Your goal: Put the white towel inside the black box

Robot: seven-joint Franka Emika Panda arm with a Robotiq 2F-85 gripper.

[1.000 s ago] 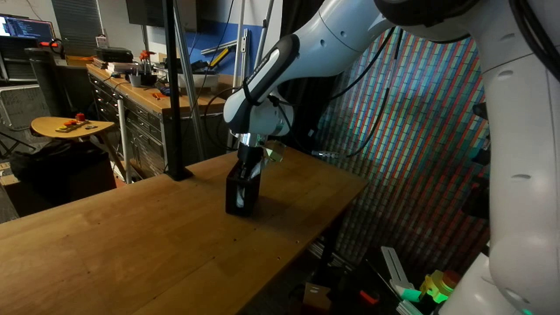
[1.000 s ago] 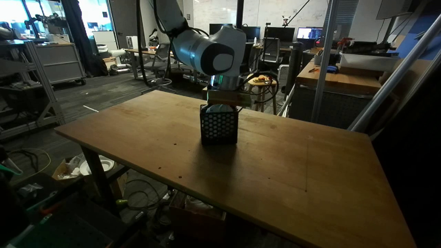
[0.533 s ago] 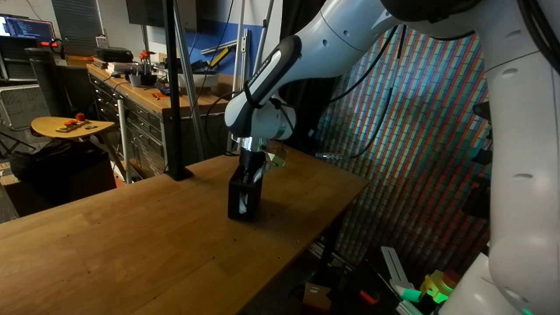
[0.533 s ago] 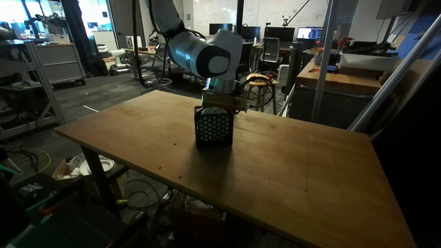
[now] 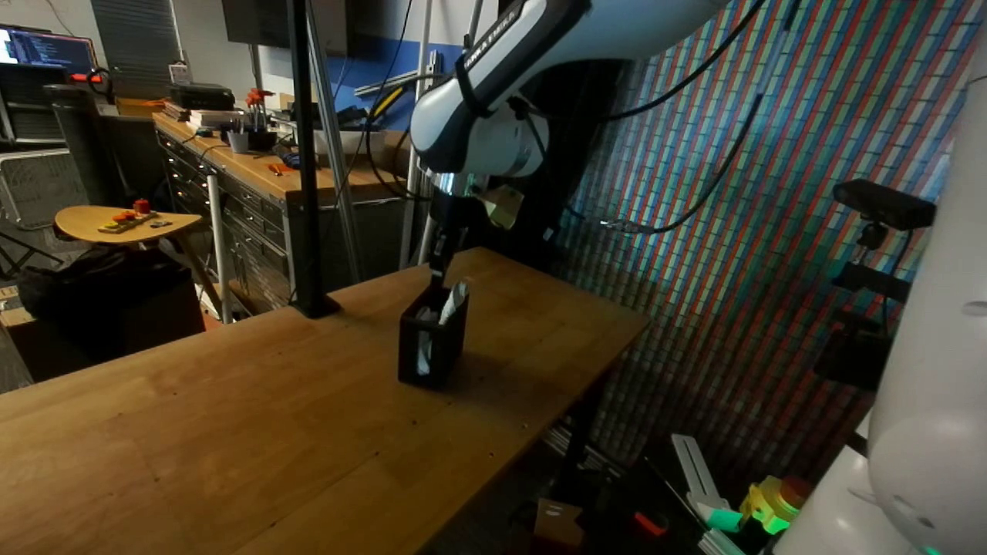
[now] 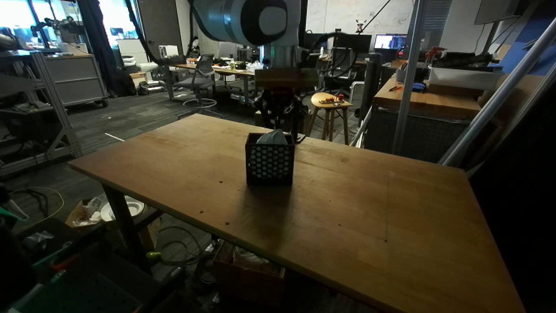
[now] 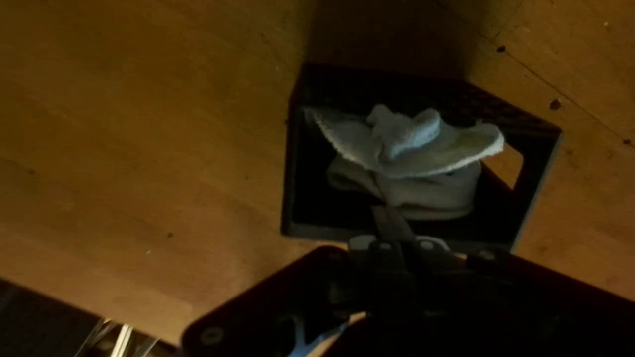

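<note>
The black box (image 5: 449, 351) stands upright on the table; it shows in both exterior views (image 6: 270, 179) and in the wrist view (image 7: 322, 231). The white towel (image 7: 357, 144) lies crumpled inside it. One fold of the towel rises to or slightly above the rim in both exterior views (image 5: 453, 302) (image 6: 273, 138). My gripper (image 7: 391, 220) is above the box near one rim, pointing down, with its fingers together. I see no towel hanging from the fingertips in an exterior view (image 5: 437, 276). The lower part of the towel is only partly hidden by the box walls.
The box stands on a wooden table (image 5: 254, 432) with table edges beyond it. A black post (image 5: 308, 193) rises at the table's edge. A workbench (image 5: 285, 181) and a small stool (image 6: 330, 101) stand behind.
My gripper has risen from inside the box opening to above it. The towel stays in the box. The box first shifted slightly with the gripper, then stayed nearly in place.
</note>
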